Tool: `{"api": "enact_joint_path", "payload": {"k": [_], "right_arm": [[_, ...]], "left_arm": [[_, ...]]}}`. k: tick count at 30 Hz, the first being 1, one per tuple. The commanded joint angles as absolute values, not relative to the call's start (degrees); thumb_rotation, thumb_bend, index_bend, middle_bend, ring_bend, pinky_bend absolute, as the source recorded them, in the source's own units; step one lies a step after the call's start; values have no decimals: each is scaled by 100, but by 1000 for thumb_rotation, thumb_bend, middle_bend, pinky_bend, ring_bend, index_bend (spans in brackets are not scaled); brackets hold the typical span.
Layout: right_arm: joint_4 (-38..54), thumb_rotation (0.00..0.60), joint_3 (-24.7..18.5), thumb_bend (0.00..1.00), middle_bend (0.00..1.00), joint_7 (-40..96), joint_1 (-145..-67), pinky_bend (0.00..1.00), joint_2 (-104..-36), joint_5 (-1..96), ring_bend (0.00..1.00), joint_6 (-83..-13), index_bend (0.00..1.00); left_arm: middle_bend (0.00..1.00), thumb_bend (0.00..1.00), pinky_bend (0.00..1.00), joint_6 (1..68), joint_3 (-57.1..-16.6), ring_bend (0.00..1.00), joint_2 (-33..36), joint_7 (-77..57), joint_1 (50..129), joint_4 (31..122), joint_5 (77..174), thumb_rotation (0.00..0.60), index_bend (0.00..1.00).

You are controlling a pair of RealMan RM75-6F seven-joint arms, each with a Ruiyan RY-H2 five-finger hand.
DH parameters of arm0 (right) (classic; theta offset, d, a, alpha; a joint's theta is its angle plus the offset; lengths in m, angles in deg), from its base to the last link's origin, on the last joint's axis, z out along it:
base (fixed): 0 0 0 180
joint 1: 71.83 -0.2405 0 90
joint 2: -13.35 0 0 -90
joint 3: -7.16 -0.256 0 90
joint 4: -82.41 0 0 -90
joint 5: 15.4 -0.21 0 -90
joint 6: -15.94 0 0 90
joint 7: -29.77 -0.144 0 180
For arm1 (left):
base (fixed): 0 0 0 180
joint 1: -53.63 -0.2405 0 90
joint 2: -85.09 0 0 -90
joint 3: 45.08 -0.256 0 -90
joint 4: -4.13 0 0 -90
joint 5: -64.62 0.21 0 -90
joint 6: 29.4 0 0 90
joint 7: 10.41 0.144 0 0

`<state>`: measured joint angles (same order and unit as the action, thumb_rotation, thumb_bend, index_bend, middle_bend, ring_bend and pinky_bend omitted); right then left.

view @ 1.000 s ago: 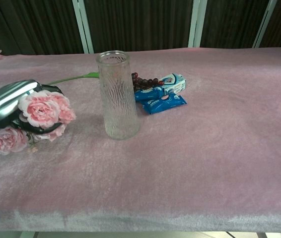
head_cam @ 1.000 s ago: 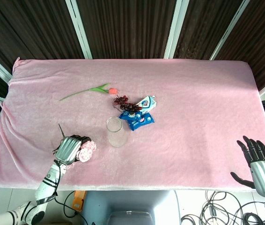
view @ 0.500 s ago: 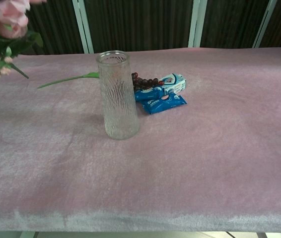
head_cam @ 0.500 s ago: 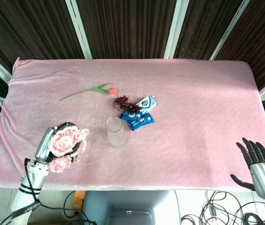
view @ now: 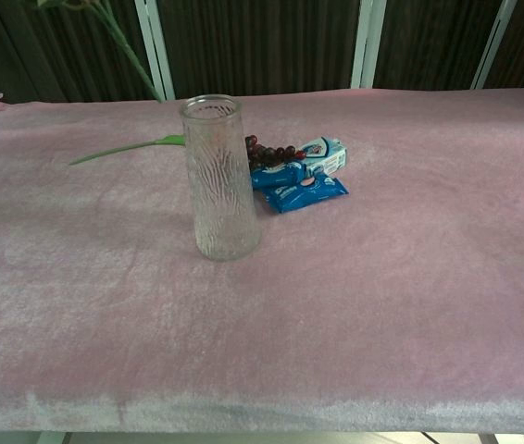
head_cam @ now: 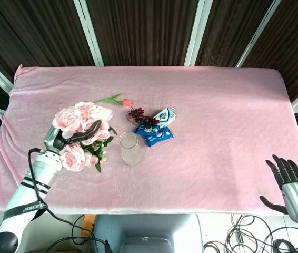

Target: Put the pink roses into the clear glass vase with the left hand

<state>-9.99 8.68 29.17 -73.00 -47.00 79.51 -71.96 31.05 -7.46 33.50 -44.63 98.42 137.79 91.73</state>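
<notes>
The left hand [head_cam: 60, 141] is gripping the bunch of pink roses [head_cam: 83, 133] in closed fingers, holding it above the pink tabletop [head_cam: 228, 121] just left of the upright clear glass vase [head_cam: 130, 148], while the right hand [head_cam: 292, 182] is hanging spread off the tabletop's edge.

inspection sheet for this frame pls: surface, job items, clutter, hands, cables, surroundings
Surface: pink velvet cloth covers the table, lightly creased.
Job's things: pink roses held above the cloth by the left hand; clear glass vase upright, empty, to their right.
Clutter: single tulip, dark grapes, two blue snack packets behind the vase.
Hands: left hand grips the bouquet; right hand fingers apart, holding nothing, off the near right corner.
Cables: black cable along the left arm; loose cables on the floor.
Surroundings: dark slatted wall with white posts.
</notes>
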Motion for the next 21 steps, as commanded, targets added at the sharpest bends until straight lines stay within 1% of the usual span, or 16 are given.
{"api": "enact_joint_path", "payload": {"k": [1, 8, 12, 15, 21], "right_arm": [[-984, 600, 867, 286, 0, 2859, -7293, 0, -4673, 7937, 0, -7209, 0], [-968, 600, 847, 286, 0, 2712, -7275, 0, -4627, 7906, 0, -7258, 0], [-965, 600, 853, 286, 0, 2713, -7275, 0, -4626, 7910, 0, -7251, 0], [-972, 600, 854, 286, 0, 2701, -7283, 0, -4617, 7906, 0, -7233, 0], [-972, 600, 770, 285, 0, 2622, -7233, 0, -4604, 7794, 0, -7358, 0]], "left_arm": [[823, 448, 798, 3103, -247, 642, 3456, -4153, 10871, 13736, 7939, 600, 840], [823, 443, 798, 3217, -255, 641, 3183, -3979, 11194, 13508, 7343, 600, 841], [824, 440, 798, 3217, -256, 642, 3105, -3989, 11226, 13423, 7296, 600, 841], [825, 437, 797, 3113, -292, 642, 2917, -4006, 11282, 13177, 7233, 600, 842], [825, 436, 797, 2821, -527, 641, 2619, -3933, 11222, 12707, 7213, 600, 842]]}}
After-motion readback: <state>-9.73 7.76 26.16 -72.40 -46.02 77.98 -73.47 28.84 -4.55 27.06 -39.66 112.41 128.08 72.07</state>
